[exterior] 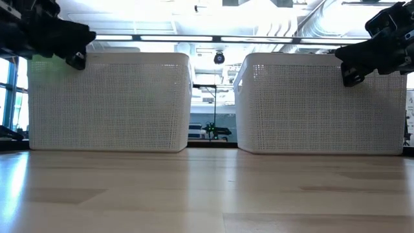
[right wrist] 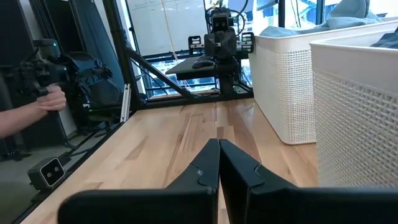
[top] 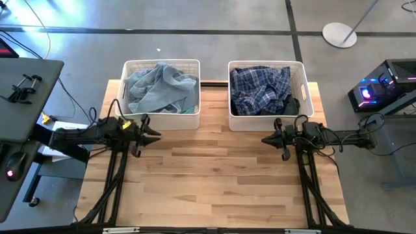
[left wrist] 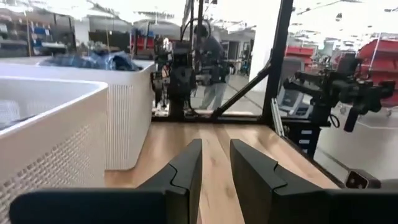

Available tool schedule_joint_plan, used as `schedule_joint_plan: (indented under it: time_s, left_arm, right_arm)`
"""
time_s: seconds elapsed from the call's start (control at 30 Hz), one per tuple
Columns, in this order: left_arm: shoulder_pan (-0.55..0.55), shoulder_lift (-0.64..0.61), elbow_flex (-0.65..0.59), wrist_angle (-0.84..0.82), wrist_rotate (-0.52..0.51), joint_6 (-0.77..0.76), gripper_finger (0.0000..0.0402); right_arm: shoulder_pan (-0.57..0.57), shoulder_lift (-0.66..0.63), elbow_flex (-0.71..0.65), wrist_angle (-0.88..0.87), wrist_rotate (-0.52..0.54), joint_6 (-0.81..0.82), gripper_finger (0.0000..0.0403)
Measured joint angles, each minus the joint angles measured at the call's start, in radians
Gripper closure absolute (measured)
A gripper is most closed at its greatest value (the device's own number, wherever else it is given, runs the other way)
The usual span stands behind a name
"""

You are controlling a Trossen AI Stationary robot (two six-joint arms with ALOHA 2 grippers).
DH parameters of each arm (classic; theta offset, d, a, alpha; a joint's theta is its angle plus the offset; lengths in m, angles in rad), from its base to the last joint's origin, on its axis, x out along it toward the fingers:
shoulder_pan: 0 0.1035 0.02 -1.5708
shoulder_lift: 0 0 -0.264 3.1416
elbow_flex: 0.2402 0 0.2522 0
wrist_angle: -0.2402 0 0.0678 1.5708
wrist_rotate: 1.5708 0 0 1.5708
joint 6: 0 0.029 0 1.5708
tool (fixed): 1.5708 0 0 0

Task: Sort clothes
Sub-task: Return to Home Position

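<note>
Here clothes (top: 160,88) fill 2 baskets (top: 266,64) — crumpled, long axis unclear.

Crumpled denim (top: 159,88) fills left basket (top: 161,63); plaid garment (top: 260,90), right basket (top: 266,64).

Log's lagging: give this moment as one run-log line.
left gripper by left basket, jaws open | right gripper by right basket, jaws shut | denim garment atop left basket | plaid garment atop right basket

Cannot see beneath the grey-blue denim garment (top: 156,88) topping the left white slatted plastic basket (top: 161,62), nor beneath the navy-white plaid garment (top: 260,88) in the right white slatted plastic basket (top: 266,63). From table height, hidden behind the basket walls. Cropped by the right wrist view's edge: a person's forearm (right wrist: 15,121).
</note>
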Motion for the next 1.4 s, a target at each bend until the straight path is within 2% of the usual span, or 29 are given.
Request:
schedule_joint_plan:
  time_s: [0.13, 0.57, 1.4]
  left_arm:
    - [0.0, -0.001, -0.054, 0.035, -0.004, 0.024, 0.0328]
    - [0.0, 0.011, -0.052, 0.009, -0.033, 0.077, 0.0328]
    - [0.0, 0.011, -0.052, 0.008, -0.034, 0.072, 0.0328]
  right_arm:
    - [0.0, -0.001, 0.0, 0.0, 0.0, 0.0, 0.0402]
    - [0.0, 0.001, 0.0, -0.001, 0.0, -0.001, 0.0402]
    - [0.0, 0.001, 0.0, -0.001, 0.0, -0.001, 0.0402]
